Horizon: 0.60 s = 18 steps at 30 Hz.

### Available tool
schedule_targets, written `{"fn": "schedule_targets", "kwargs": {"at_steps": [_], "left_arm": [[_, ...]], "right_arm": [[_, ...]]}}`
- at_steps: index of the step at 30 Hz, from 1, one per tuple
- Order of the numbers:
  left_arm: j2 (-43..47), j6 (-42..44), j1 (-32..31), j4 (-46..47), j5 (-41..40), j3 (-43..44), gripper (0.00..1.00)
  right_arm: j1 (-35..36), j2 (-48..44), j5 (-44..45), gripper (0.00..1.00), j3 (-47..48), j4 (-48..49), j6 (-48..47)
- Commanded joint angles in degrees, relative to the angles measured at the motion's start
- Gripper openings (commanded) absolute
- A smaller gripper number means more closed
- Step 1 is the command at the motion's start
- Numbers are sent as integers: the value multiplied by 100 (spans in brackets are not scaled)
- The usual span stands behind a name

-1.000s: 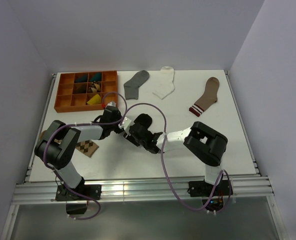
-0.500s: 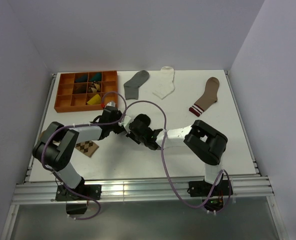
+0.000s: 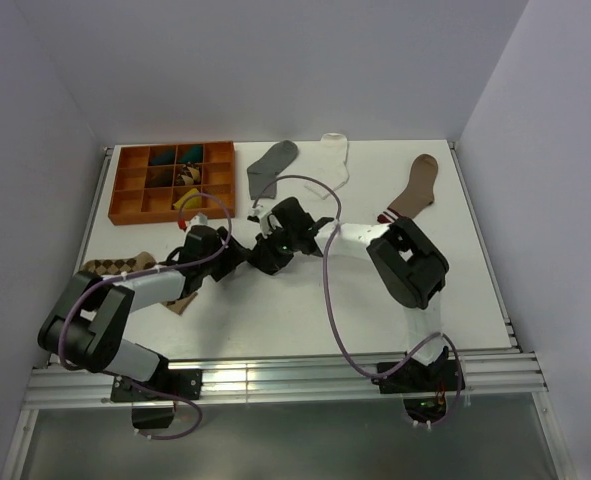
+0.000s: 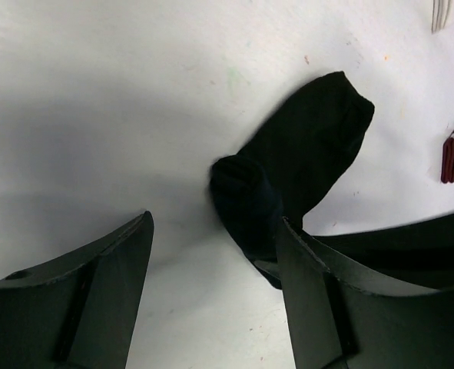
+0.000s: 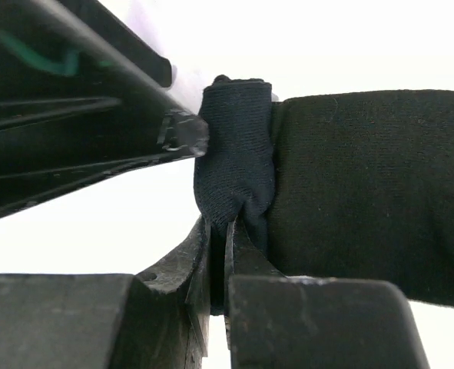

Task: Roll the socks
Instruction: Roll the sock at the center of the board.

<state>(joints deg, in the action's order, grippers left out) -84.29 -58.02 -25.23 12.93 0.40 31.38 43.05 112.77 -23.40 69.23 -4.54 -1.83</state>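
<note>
Rolling of the black sock (image 4: 307,146) is in hand: it is lying on the table (image 3: 455,290) between my grippers, one end turned into a roll (image 5: 234,165), the rest flat. My right gripper (image 5: 225,246) is pinching that roll, jaws all but closed; my left gripper (image 4: 211,292) is standing wide and empty beside it. Next, I am judging, the roll needs turning along the flat length without losing the pinch. Counting: three plain socks (black, grey sock (image 3: 272,165), white sock (image 3: 335,152)), two patterned (diamond-patterned sock (image 3: 110,266), striped-cuff sock (image 3: 412,190)), one tray (image 3: 135,214).
</note>
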Motion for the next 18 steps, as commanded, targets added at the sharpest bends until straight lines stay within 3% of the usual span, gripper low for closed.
{"fn": "schedule_targets", "kwargs": {"at_steps": [1,9,18], "left_arm": [[281,-87,54,262,-190,-193,70],[98,-60,54,544,21,-264,68],[-175,-183,54,667,126,-264,65]], "right_arm": [[-182,526,-1271,0,266,-1145,191],[-604,974,-2396,0,319,-918,1104],[-1035,1326,-2731,2,249,-662,1676]]}}
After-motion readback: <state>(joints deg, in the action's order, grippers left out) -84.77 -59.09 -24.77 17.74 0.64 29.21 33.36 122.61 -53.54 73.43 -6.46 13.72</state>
